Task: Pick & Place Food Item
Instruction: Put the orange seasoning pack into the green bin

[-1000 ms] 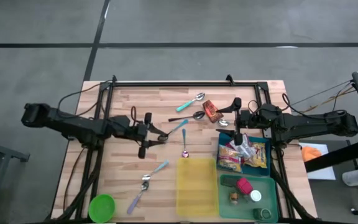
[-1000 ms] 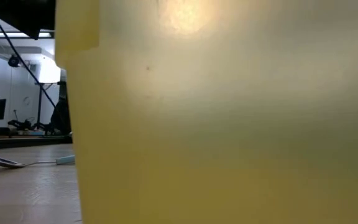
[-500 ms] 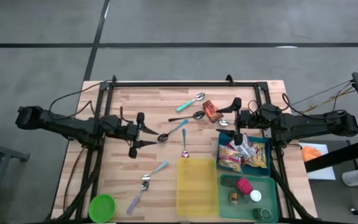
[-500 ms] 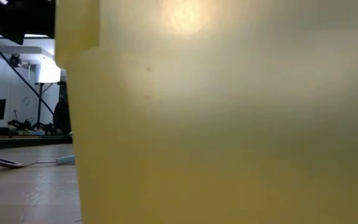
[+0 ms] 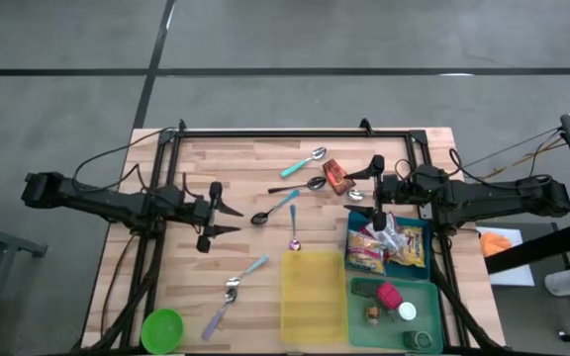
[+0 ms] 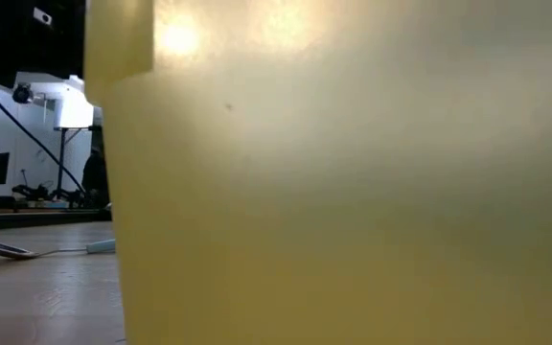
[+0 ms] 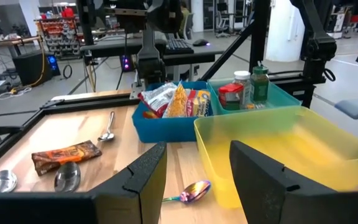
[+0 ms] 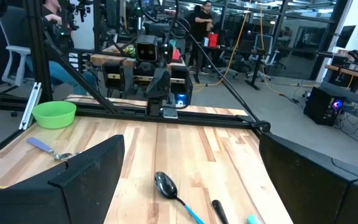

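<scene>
An orange-brown snack bar [image 5: 337,176] lies flat on the wooden table at the far right; the left wrist view shows the snack bar [image 7: 64,154] too. Snack bags [image 5: 384,245] fill a blue bin [image 5: 419,225]. My left gripper [image 5: 234,220] hovers open over the table's left middle, pointing level toward the right, with nothing between its fingers [image 7: 145,180]. My right gripper [image 5: 373,187] stands wide open and empty just right of the snack bar, pointing toward the table's left edge; in its own view the right gripper [image 8: 191,158] holds nothing.
A yellow bin [image 5: 313,295] stands at the near middle and blocks most of the low view. Beside it is a green bin [image 5: 426,295] with small bottles. Several spoons [image 5: 275,206] lie scattered around the middle. A green bowl [image 5: 162,329] sits at the near left corner.
My left gripper has drawn back toward the table's left edge, away from the blue-handled spoon, sinking a little and staying open. The spoon and the other things lie where they were.
</scene>
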You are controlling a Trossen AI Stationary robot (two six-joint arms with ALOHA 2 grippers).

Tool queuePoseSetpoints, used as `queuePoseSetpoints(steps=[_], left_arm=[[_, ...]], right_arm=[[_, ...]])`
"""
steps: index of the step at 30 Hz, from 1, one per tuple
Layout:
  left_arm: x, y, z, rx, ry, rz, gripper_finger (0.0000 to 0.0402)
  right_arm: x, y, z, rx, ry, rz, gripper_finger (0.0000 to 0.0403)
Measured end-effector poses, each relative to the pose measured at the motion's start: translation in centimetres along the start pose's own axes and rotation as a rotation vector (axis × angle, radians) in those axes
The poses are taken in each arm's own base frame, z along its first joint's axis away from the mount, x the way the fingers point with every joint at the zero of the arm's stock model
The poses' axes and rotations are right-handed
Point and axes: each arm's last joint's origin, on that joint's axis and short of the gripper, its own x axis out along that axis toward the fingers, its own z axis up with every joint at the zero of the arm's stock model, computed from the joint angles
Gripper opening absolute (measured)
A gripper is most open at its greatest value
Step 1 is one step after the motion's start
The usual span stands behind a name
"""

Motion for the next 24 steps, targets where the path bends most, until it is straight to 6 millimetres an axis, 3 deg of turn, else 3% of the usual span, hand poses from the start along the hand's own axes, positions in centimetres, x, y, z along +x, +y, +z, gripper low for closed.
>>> queuePoseSetpoints(steps=[11, 24], left_arm=[[-0.01, 0.02, 0.10, 0.123, -0.005, 0.005, 0.0174], [-0.03, 0.00, -0.09, 0.123, 0.003, 0.003, 0.0174]], right_arm=[[0.00, 0.00, 0.00, 0.000, 0.000, 0.000, 0.0370], [0.00, -0.01, 0.00, 0.000, 0.000, 0.000, 0.0370]])
